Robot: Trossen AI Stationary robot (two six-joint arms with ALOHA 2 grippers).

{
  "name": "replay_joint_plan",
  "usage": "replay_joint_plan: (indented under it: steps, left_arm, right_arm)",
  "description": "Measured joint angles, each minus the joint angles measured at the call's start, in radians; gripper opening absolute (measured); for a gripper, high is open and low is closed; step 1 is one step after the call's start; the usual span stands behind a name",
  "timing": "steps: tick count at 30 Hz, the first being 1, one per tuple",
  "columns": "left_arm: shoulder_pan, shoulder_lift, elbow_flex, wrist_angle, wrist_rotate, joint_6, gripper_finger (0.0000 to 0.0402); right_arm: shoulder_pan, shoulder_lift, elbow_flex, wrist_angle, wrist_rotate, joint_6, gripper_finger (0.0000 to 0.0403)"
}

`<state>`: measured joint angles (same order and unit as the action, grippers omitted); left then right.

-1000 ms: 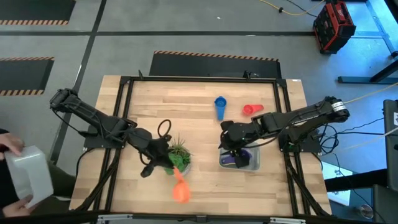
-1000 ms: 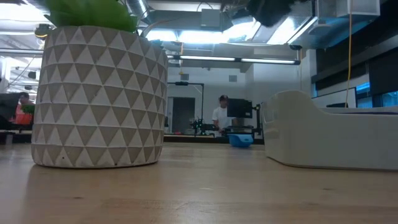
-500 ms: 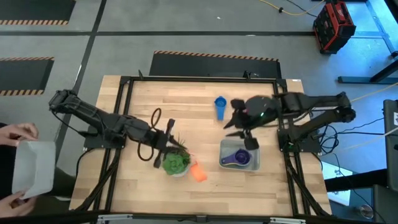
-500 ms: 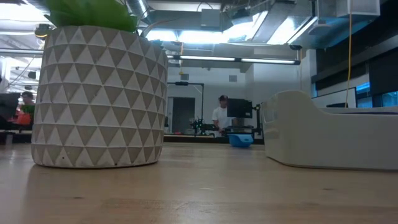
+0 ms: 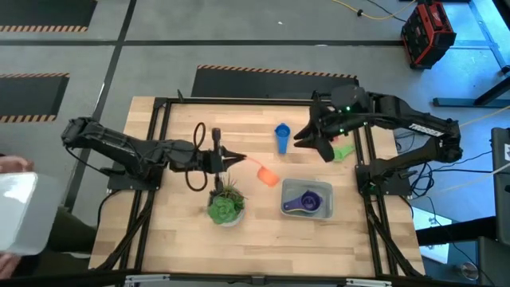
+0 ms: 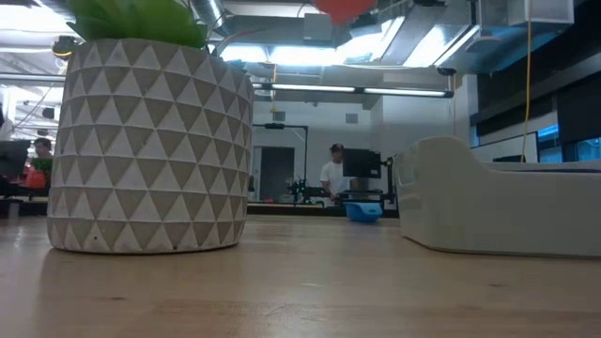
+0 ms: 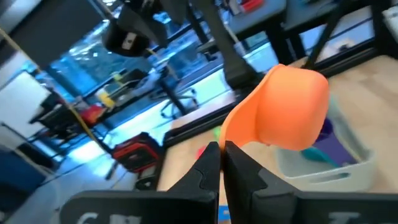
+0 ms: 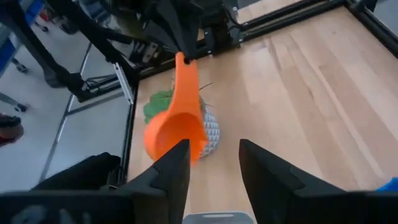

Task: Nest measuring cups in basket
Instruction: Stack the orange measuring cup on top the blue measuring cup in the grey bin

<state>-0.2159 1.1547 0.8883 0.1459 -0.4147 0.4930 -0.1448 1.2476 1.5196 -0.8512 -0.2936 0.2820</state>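
left gripper [image 5: 233, 160] at frame center, pinched tight on the orange cup's [image 5: 267, 174] handle, bowl held out toward the basket [image 5: 307, 201] at lower right, likely for nesting onto the purple cup [image 5: 306, 203] inside. right gripper [image 5: 317, 145] upper right, part open, empty.

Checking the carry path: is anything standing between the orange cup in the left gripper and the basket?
Nothing visible blocks it. The left gripper holds the orange measuring cup by its handle, lifted above the table. The basket, with a purple cup inside, lies just beyond it. The potted plant sits off to the side, and the right gripper hangs apart, empty.
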Motion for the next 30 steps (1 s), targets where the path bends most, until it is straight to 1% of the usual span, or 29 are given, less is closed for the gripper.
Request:
replay_joint_plan:
  steps: [2,4,6,10,12,16,21,26,30]
  left_arm:
    - [0.014,0.011,0.0,0.013,-0.006,0.024,0.0]
    - [0.024,0.033,0.0,0.056,-0.017,0.064,0.0]
    - [0.032,0.058,0.001,0.06,-0.034,0.111,0.0]
    - [0.032,0.119,0.0,0.078,-0.101,0.178,0.0]
    - [0.024,0.149,0.0,0.118,-0.13,0.212,0.0]
    - [0.003,0.196,0.0,0.185,-0.152,0.285,0.0]
    - [-0.035,0.217,0.0,0.233,-0.148,0.33,0.0]
    - [-0.089,0.217,0.0,0.262,-0.148,0.36,0.0]
    - [-0.134,0.216,0.0,0.304,-0.149,0.418,0.0]
  right_arm:
    - [-0.02,0.006,0.0,0.002,-0.02,0.029,0.0142]
    - [-0.032,0.014,0.0,0.002,-0.022,0.044,0.0142]
    - [-0.041,0.02,0.0,0.003,-0.024,0.07,0.0142]
    - [-0.056,0.036,0.0,0.005,-0.03,0.106,0.0142]
    - [-0.066,0.045,0.0,0.006,-0.057,0.106,0.0142]
    - [-0.076,0.074,0.0,0.02,-0.119,0.103,0.0142]
    - [-0.076,0.119,0.0,0.017,-0.188,0.043,0.0142]
    - [-0.075,0.161,0.0,0.015,-0.283,-0.037,0.0142]
    - [-0.073,0.189,0.0,0.015,-0.343,-0.105,0.0142]
